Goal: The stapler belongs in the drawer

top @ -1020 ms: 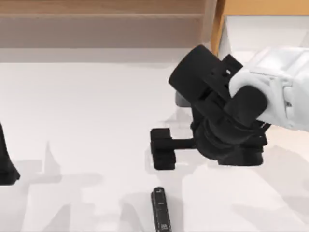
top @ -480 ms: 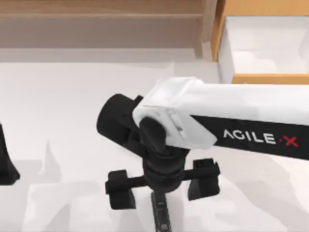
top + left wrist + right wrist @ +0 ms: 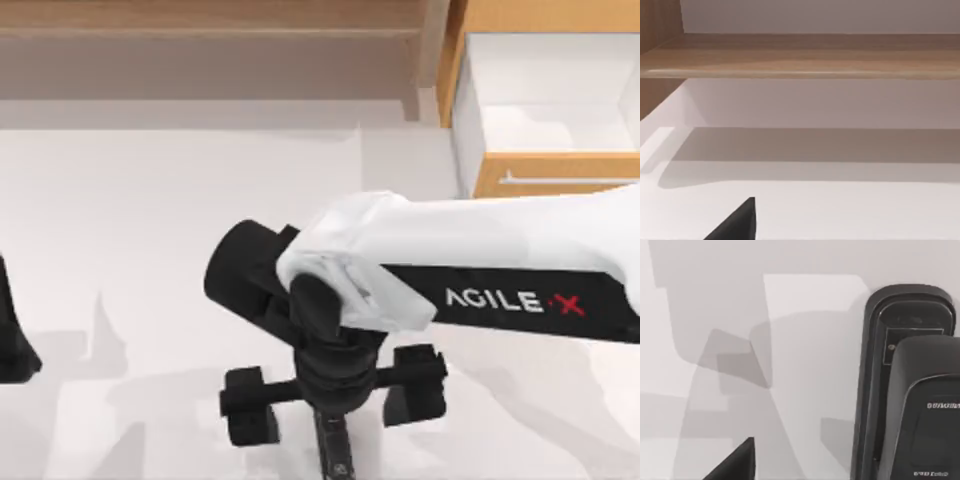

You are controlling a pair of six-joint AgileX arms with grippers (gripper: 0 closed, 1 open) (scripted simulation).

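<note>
Spread wide, the right gripper hung low over the near middle of the white table, its two black fingers set apart on either side of the stapler, which lay flat on the table between and just nearer than them, untouched. Its white forearm read "AGILE·X" in white and red; small pale lettering on the stapler was too blurred to read. That stapler was a narrow black bar with a rounded end, well apart from the open drawer at the far right; the left arm sat parked at the left edge.
</note>
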